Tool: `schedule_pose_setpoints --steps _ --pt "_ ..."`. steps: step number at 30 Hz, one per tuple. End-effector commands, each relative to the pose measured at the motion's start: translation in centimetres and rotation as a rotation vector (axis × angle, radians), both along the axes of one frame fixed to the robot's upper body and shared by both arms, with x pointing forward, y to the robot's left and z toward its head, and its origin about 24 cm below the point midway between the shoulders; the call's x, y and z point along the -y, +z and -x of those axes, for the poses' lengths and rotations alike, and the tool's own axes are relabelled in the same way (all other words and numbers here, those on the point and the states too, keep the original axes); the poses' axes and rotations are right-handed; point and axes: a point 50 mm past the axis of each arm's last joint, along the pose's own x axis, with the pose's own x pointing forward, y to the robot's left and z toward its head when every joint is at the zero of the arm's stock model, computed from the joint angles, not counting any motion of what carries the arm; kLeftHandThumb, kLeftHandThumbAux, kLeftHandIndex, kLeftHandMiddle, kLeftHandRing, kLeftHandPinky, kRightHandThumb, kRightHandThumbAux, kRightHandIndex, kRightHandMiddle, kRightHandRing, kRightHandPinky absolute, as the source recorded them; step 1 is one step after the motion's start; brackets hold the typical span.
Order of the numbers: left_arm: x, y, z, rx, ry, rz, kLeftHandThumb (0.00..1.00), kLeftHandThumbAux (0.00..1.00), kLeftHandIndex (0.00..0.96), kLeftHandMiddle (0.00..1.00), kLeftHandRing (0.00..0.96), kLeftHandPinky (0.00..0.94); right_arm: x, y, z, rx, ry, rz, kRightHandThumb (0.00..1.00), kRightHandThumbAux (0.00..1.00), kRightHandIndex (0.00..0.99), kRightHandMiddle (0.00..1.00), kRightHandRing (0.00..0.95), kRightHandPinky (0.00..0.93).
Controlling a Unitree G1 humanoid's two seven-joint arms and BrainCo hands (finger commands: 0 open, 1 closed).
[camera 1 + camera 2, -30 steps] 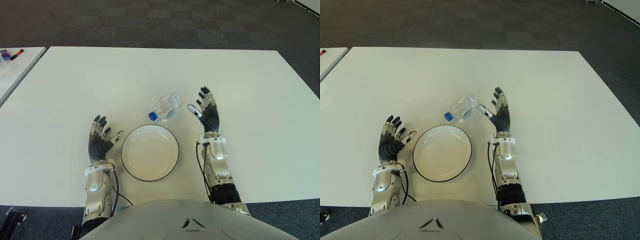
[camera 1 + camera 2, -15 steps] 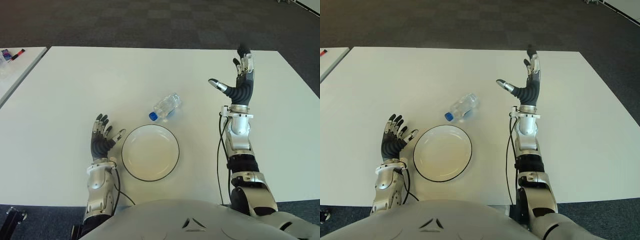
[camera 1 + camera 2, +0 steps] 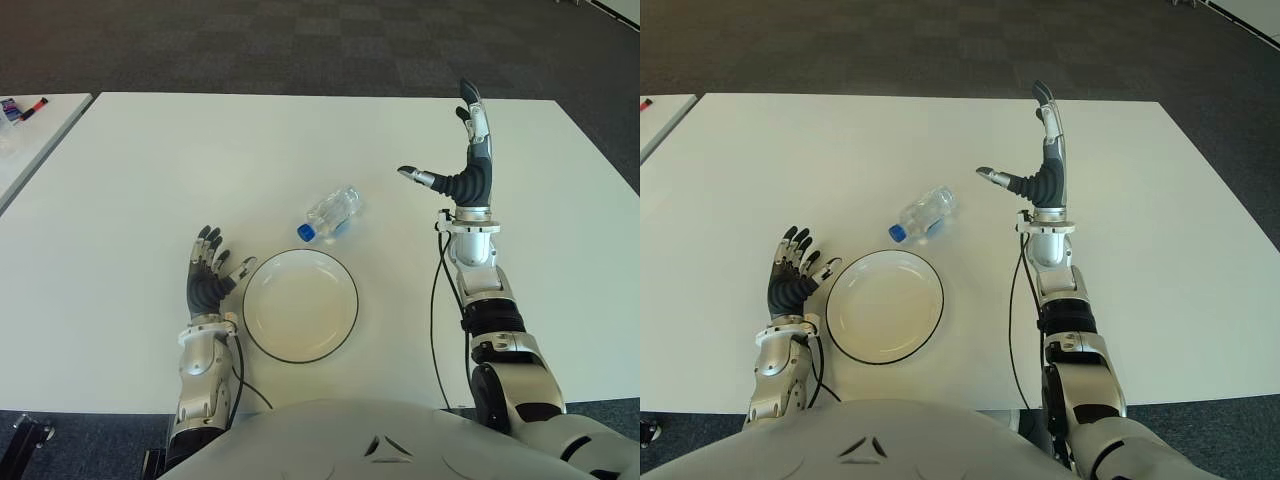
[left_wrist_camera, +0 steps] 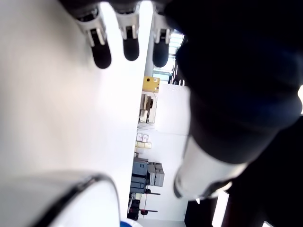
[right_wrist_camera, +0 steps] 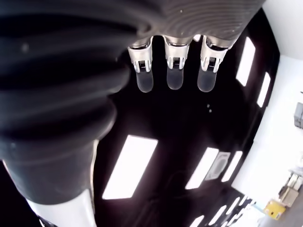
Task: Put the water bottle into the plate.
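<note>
1. The water bottle [image 3: 333, 213] is seen lying on the table [image 3: 150, 180] at 1 o'clock of the plate [image 3: 300, 305]; untouched.
2. The right hand [image 3: 468, 165] is raised at 3 o'clock of the bottle, fingers spread wide, empty; the left hand [image 3: 208, 282] is seen at 9 o'clock of the plate, spread, empty.

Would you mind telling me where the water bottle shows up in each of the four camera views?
Left eye view: the water bottle lies on its side just beyond the plate, near the picture's centre.
Right eye view: the bottle lies left of centre, again just beyond the plate.
Left wrist view: only a blue sliver at the bottom edge, perhaps its cap.
Right wrist view: not in it.
Shared landmark: the plate's dark rim.
</note>
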Motion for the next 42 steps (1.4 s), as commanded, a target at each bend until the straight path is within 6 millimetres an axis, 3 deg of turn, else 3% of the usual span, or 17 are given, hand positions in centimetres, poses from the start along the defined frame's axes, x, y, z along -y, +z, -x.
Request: schedule_pose_setpoints --steps 1,20,29,36,42 --pt "0.9 -1.0 0.2 -0.069 0.022 0.038 0.019 0.979 0.091 0.121 0.088 0.116 0.1 -0.3 0.3 -0.013 -0.016 0.130 0.000 0.901 0.000 0.000 0.000 0.037" --pt "1.5 -1.1 -0.2 -0.059 0.005 0.047 0.059 0.985 0.110 0.137 0.095 0.110 -2.2 -0.1 -2.3 -0.021 0.000 0.500 0.000 0.888 0.000 0.000 0.000 0.033" --pt "2.1 -1.4 -0.4 -0.055 -0.003 0.052 0.048 0.974 0.108 0.134 0.095 0.111 -4.5 0.2 -5.5 -0.107 0.019 0.615 0.000 0.876 0.000 0.000 0.000 0.065" --pt "2.8 -1.4 -0.6 -0.052 0.002 0.060 0.035 0.983 0.116 0.141 0.101 0.117 -4.9 0.4 -6.1 -0.095 0.020 0.692 0.000 0.902 0.000 0.000 0.000 0.103" --pt "3.3 -1.4 -0.7 -0.054 0.012 0.060 0.038 0.982 0.127 0.145 0.104 0.117 -4.8 0.5 -6.3 -0.103 0.033 0.759 0.000 0.911 0.000 0.000 0.000 0.079"
